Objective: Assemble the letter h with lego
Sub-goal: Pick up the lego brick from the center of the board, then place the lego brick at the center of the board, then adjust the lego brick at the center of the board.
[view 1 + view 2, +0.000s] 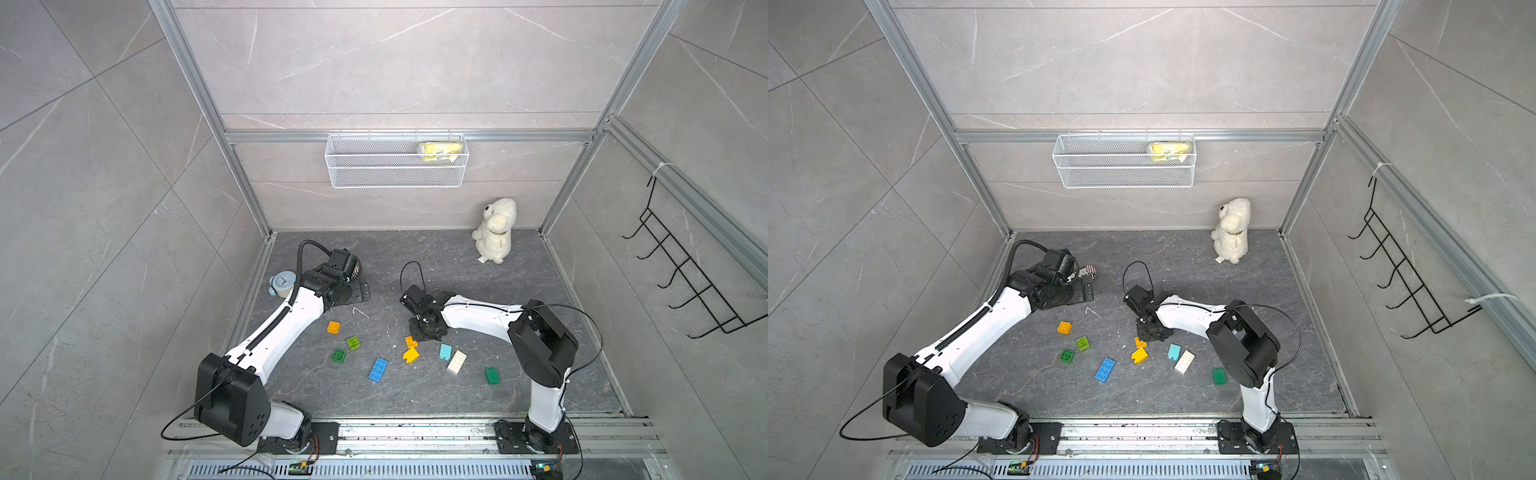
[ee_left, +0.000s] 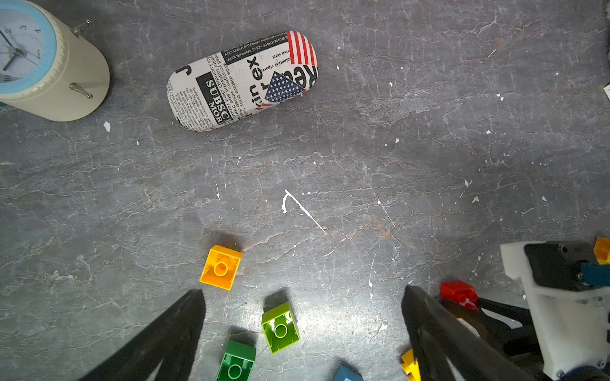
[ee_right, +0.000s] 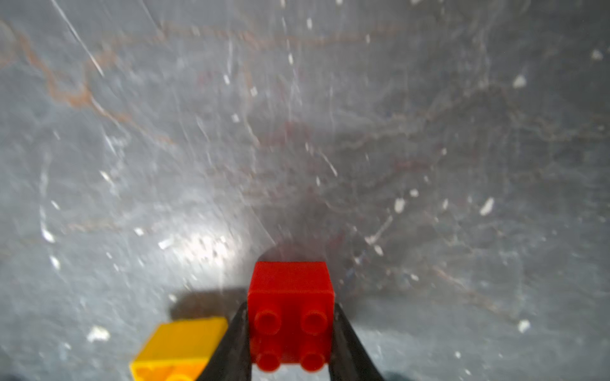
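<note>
Grey veined stone-look tabletop [image 1: 415,266] carries everything, walled in by pale tile panels. Two white-and-black arms reach over it: the left arm [image 1: 286,324] stretches toward the far left corner and the right arm [image 1: 478,316] bends inward to the middle. A white wire-mesh basket [image 1: 395,174] hangs on the back wall, with a white plush toy [image 1: 494,232] sitting on the table below it. Near the left wrist stand a pale blue round alarm clock [image 2: 39,62] and a newsprint-patterned oval case [image 2: 242,80].

The lego lies loose, with nothing joined. There is a blue oblong brick [image 1: 378,369], a white oblong brick [image 1: 456,362], a dark green brick [image 1: 492,375], a light blue brick [image 1: 445,351], a yellow brick [image 1: 411,355] and a small orange brick [image 1: 411,341]. Apart to the left are an amber square brick [image 1: 333,327], a lime square brick [image 1: 353,343] and a green square brick [image 1: 338,355].

The left gripper [image 2: 302,292] is spread wide and empty. The right gripper [image 3: 290,306] has its black fingers against both sides of a small red square brick [image 3: 290,283], with the orange one just beside it. I cannot tell whether the red brick is off the table.

This looks like the first pick, with the h not yet begun. The next move calls for shifting the red brick a short way back, clear of its orange neighbour. It then is let go just behind that neighbour, so the gripper can grip anew.
</note>
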### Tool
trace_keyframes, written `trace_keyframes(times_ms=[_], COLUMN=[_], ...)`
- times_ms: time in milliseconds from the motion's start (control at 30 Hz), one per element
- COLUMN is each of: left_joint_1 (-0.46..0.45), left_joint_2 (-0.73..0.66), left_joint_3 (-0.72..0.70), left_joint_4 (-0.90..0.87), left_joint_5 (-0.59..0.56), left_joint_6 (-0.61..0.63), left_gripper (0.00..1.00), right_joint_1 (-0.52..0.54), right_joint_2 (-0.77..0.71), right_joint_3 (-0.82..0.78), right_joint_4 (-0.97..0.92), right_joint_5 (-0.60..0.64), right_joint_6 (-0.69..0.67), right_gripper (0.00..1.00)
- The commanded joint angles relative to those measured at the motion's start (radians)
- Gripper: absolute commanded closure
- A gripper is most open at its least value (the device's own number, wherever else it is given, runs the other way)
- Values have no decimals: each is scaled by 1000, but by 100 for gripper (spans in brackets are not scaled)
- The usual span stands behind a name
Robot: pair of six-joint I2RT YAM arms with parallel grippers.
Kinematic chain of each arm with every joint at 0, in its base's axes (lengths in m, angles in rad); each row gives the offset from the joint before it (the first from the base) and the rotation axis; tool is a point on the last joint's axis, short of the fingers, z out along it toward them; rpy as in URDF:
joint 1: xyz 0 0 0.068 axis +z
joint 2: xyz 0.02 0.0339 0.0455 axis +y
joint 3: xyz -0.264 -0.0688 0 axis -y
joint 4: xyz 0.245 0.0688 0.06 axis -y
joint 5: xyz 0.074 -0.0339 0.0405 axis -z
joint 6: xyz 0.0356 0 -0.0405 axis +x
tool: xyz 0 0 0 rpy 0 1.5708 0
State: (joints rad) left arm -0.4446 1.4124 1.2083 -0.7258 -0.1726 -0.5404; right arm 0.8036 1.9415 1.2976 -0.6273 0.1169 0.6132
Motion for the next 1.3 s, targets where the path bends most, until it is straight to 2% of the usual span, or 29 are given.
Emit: trace_keyframes(times_ms=[0,233,367,633,700,767,900,1000,1133,1267], left_joint_1=[4,4,5,5,4,4,4,4,-8,-37], left_joint_2=[-16,-23,-21,-38,-42,-43,-38,-29,-8,40], left_joint_3=[41,43,43,33,29,30,30,31,34,45], left_joint_4=[-15,-17,-17,-2,0,2,2,0,2,-9], left_joint_5=[20,36,46,68,71,72,76,89,124,170], left_joint_6=[-16,-20,-20,-14,-13,-9,-3,9,28,44], left_gripper=[4,4,3,0,0,0,0,0,1,2], right_joint_1=[-3,-3,-3,-3,-3,-3,-3,-9,-56,-123], right_joint_2=[48,112,137,142,133,114,23,-94,-312,-558], right_joint_3=[55,122,144,150,152,152,142,106,-83,-385], right_joint_4=[5,35,41,41,41,46,66,67,128,281], right_joint_5=[21,0,5,8,10,6,-2,25,70,68], right_joint_6=[87,171,192,191,186,177,146,106,53,0], right_gripper=[76,74,70,49,40,34,24,22,20,22])
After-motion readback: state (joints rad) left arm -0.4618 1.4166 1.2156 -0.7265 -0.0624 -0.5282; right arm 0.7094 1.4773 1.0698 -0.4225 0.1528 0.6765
